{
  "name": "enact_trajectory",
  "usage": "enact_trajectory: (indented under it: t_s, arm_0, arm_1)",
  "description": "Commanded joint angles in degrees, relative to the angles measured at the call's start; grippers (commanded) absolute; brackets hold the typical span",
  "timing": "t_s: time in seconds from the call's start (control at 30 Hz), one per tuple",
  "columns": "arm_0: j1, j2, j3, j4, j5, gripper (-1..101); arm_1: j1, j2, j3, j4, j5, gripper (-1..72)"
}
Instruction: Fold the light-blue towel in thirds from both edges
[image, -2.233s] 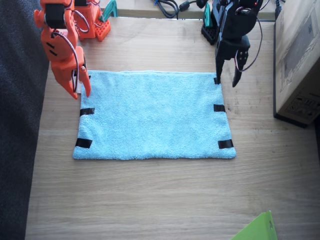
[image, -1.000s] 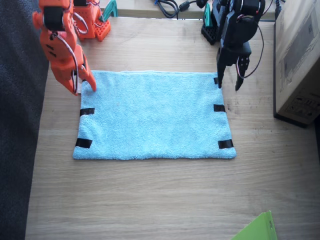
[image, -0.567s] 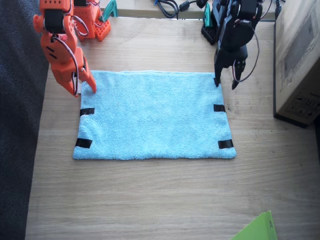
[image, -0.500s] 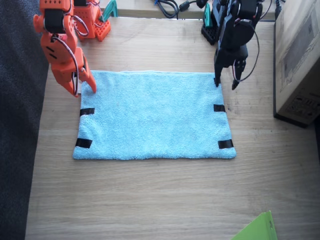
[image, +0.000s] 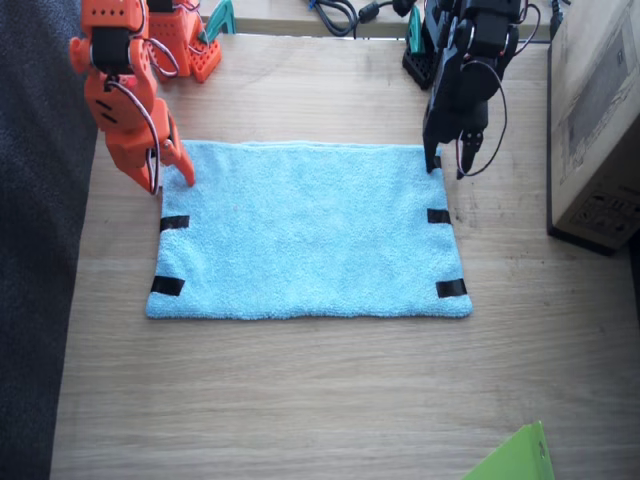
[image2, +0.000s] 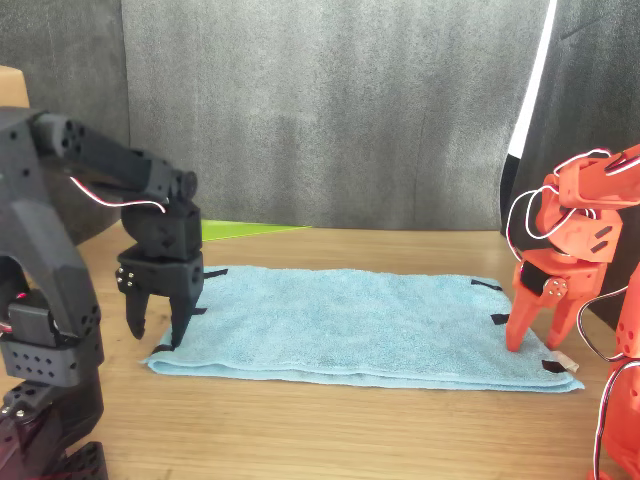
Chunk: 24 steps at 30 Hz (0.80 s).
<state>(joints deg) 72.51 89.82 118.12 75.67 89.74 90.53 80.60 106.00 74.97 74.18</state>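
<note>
Nearest you in the fixed view, a lime-green sheet corner (image: 513, 457) pokes in at the table's (image: 300, 400) front edge, well apart from everything else. Beyond it your light-blue towel (image: 305, 230) lies flat and unfolded mid-table, black tape strips (image: 168, 286) showing along both short sides.

At the towel's far corners sit your two claws. Your right gripper (image: 168, 176) (the orange one) points down with its jaws parted, one tip on the cloth at the corner, the other just off the edge; nothing is lifted. Your left gripper (image: 445, 165) (the black one) hangs jaws apart astride the opposite corner, one tip over the edge, one outside it. The front view shows its fingertips (image2: 178, 335) down close to the cloth, gripping nothing.

A cardboard box (image: 595, 120) stands beside the left arm.
</note>
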Motion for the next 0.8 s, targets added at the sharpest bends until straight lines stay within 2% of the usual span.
enact_trajectory:
  t_s: [0.0, 0.77]
  arm_0:
    - [0.4, 0.0, -1.9, 1.1, 0.8, 25]
    - [1.1, -1.0, -2.4, 1.5, 0.0, 22]
  arm_1:
    - [0.2, 0.4, -1.3, 0.4, 0.0, 29.6]
    - [-1.3, -3.3, -1.3, 1.0, -2.5, 28.2]
